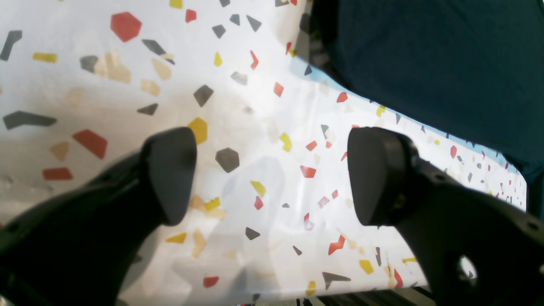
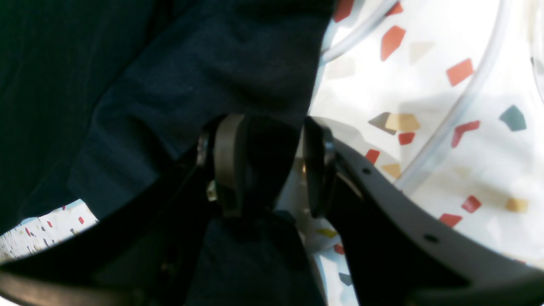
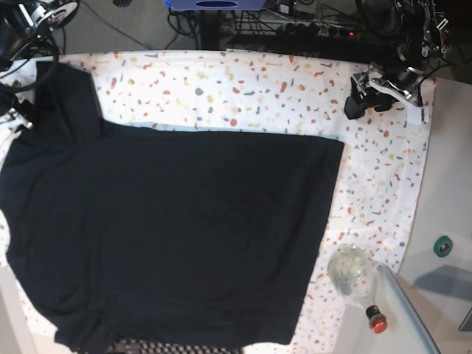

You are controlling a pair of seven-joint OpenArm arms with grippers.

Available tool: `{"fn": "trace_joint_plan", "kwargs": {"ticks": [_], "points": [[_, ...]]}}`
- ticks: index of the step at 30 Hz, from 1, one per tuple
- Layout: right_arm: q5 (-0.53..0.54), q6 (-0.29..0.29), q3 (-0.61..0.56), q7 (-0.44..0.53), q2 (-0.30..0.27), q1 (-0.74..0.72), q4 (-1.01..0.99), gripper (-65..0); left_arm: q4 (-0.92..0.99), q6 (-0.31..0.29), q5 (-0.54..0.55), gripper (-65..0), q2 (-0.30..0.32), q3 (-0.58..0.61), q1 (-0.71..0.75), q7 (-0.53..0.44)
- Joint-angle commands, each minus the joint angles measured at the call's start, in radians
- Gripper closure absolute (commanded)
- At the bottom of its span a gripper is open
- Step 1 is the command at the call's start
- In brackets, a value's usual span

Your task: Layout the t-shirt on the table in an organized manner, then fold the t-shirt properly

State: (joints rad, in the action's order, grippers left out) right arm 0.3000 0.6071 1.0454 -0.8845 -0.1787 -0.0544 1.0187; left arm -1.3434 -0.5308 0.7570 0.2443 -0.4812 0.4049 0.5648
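Two claws: my left gripper (image 1: 272, 176) spread, empty, beside the t-shirt (image 3: 177, 236).
Right gripper (image 2: 272, 165): part open over shirt fabric; pull it taut, flat.

left tool (image 1: 272, 176): jaws wide apart | right tool (image 2: 270, 165): part open over fabric

Bare table (image 3: 383, 169) beside bottle (image 3: 354, 276)
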Motion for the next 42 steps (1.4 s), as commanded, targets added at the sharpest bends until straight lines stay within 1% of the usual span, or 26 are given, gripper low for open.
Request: {"fn": "trace_joint_plan", "kwargs": {"ticks": [1,5,6,8,16,17,18,19,21,22,31,33,34,36,37,39,42], "points": [[-0.014,0.001,-0.003,-0.006,-0.008,-0.006,0.001,-21.5,-0.015,-0.010,0.014,-52.5,0.016,-0.007,0.002,-0.018],[-0.012,0.004,-0.003,-0.006,-0.006,-0.006,0.001,-21.5,-0.015,-0.010,0.014,-52.5,0.016,-0.001,0.002,-0.018],[-0.012,0.023,-0.003,-0.005,-0.002,-0.006,0.001,-21.5,-0.015,-0.010,0.014,-52.5,0.016,-0.001,0.002,-0.018],[-0.012,0.087,0.000,-0.006,0.000,-0.006,0.004,-21.5,-0.015,-0.010,0.014,-52.5,0.016,-0.003,0.002,-0.018],[-0.014,0.091,0.000,-0.015,-0.002,-0.006,0.007,-21.2,-0.015,-0.010,0.014,-52.5,0.016,-0.006,0.002,-0.018],[-0.014,0.091,-0.001,-0.017,-0.002,-0.006,0.007,-20.1,-0.015,-0.010,0.014,-52.5,0.016,-0.006,0.002,-0.018],[-0.014,0.091,-0.001,-0.017,-0.002,-0.006,0.007,-17.0,-0.015,-0.010,0.014,-52.5,0.016,-0.006,0.002,-0.018],[-0.014,0.091,-0.003,-0.014,-0.002,-0.006,0.007,-13.2,-0.015,-0.010,0.014,-52.5,0.016,-0.006,0.002,-0.018],[-0.014,0.091,-0.003,-0.012,-0.002,-0.006,0.007,-3.3,-0.015,-0.010,0.014,-52.5,0.016,-0.004,0.002,-0.018],[-0.014,0.091,-0.003,-0.011,-0.002,-0.008,0.007,0.0,-0.015,-0.010,0.014,-52.5,0.016,-0.001,0.002,-0.018],[-0.014,0.091,-0.001,-0.017,-0.003,-0.017,0.012,0.0,-0.015,-0.010,0.014,-52.5,0.005,0.008,-0.001,-0.018],[-0.014,0.091,-0.003,-0.019,0.002,-0.011,0.047,0.0,-0.015,-0.009,0.014,-52.5,0.005,0.048,-0.018,-0.021],[-0.014,0.091,-0.004,-0.019,0.006,-0.009,0.056,0.0,-0.015,-0.007,0.003,-52.5,0.005,0.068,-0.027,-0.021],[-0.014,0.091,-0.004,-0.019,0.018,-0.006,0.076,0.0,-0.015,0.034,-0.067,-52.5,0.002,0.108,-0.047,-0.024],[-0.015,0.091,-0.004,-0.019,0.018,-0.006,0.087,0.0,-0.015,0.050,-0.103,-52.5,-0.013,0.121,-0.068,-0.038],[-0.015,0.091,-0.004,-0.019,0.020,-0.006,0.096,0.0,-0.001,0.056,-0.153,-52.5,-0.053,0.126,-0.103,-0.064],[-0.015,0.091,-0.004,-0.019,0.020,-0.006,0.094,0.0,0.025,0.056,-0.161,-52.5,-0.081,0.126,-0.154,-0.062]]}}
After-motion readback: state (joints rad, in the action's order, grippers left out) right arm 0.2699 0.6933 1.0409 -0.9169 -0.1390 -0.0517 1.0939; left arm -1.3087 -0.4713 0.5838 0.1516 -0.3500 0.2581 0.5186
